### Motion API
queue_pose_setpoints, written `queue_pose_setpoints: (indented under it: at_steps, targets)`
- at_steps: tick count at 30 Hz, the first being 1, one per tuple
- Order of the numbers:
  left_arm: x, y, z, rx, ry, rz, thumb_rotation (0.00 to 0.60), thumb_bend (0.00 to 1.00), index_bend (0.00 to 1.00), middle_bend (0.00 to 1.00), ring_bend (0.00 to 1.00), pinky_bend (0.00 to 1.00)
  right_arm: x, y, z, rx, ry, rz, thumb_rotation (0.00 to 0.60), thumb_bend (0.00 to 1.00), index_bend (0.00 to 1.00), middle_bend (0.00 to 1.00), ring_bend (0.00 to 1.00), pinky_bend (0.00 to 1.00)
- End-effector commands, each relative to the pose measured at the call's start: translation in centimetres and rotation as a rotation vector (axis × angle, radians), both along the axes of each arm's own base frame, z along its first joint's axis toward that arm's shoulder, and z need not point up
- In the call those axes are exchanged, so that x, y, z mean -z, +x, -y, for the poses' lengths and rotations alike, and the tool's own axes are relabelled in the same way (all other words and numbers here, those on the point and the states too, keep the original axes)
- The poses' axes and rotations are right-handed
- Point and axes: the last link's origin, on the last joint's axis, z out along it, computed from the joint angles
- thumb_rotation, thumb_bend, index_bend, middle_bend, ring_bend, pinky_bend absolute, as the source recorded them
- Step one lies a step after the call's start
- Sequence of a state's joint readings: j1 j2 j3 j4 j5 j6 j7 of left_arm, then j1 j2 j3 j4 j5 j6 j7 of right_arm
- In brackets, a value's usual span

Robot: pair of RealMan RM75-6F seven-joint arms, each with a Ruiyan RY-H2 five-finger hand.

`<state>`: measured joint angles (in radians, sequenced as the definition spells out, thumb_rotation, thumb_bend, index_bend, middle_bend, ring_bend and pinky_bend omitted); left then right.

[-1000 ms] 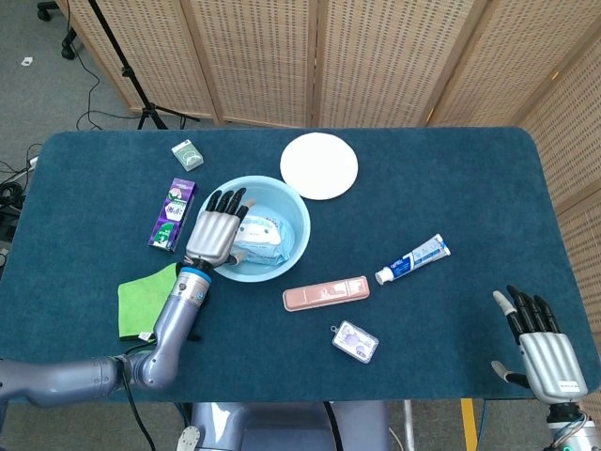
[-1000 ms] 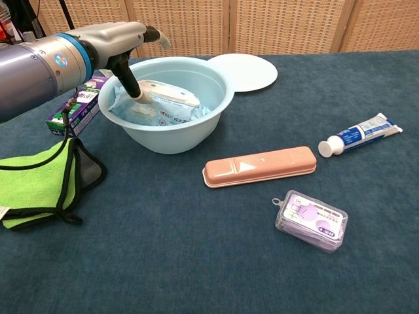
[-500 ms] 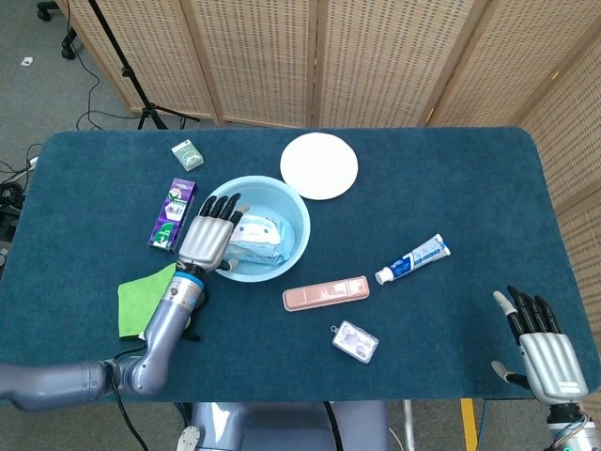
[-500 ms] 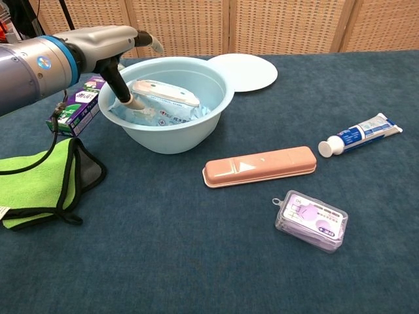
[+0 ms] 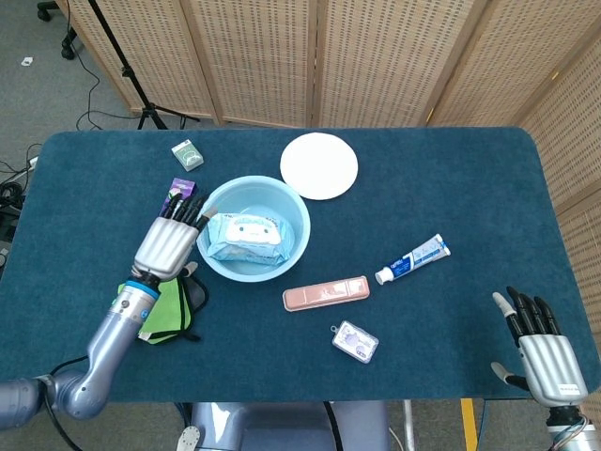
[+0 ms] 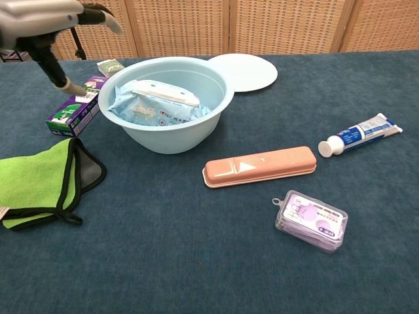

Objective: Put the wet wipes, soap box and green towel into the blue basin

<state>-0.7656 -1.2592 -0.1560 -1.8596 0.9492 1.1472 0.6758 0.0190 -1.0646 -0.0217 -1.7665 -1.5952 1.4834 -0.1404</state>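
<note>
The wet wipes pack (image 5: 246, 237) (image 6: 163, 99) lies inside the blue basin (image 5: 298, 212) (image 6: 171, 139). My left hand (image 5: 167, 244) (image 6: 55, 18) hovers just left of the basin, fingers apart and holding nothing, above the purple soap box (image 5: 178, 190) (image 6: 74, 111). The green towel (image 5: 165, 307) (image 6: 34, 182) lies folded on the table at the front left, partly hidden under my left arm in the head view. My right hand (image 5: 543, 345) stands open at the table's front right edge, far from everything.
A white plate (image 5: 319, 165) (image 6: 245, 70) sits behind the basin. A small green box (image 5: 187, 153) (image 6: 110, 65) lies at the back left. A pink case (image 5: 326, 293) (image 6: 260, 165), a toothpaste tube (image 5: 413, 259) (image 6: 361, 133) and a small purple case (image 5: 355, 341) (image 6: 310, 220) lie right of the basin.
My left hand has drawn back out of the basin to the left and risen. The wet wipes pack stays in the basin. The right hand has not moved.
</note>
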Motion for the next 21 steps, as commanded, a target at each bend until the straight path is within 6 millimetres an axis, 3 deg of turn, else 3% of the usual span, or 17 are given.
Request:
queue_pose_setpoints:
  at_steps: [1,10,21]
  targets:
    - [-1.4,-1.8,0.9,-0.022,-0.001,-0.011,0.6,0.17,0.0,0.0,0.0,0.0,0.0,0.0,0.0,0.001,0.0,-0.001,0.6,0.16,0.0,0.0,0.0,0.0]
    - [-3.3,-5.4,1.6,-0.074,0.03,-0.001,0.6,0.18,0.0,0.0,0.0,0.0,0.1,-0.1,0.0,0.01,0.009,-0.011,0.6,0.16,0.0,0.0,0.0,0.0]
    - [-4.3,-9.3,7.7,-0.107,0.008,0.092,0.6,0.17,0.0,0.0,0.0,0.0,0.1,0.0,0.0,0.012,0.012,-0.016,0.6,0.16,0.0,0.0,0.0,0.0]
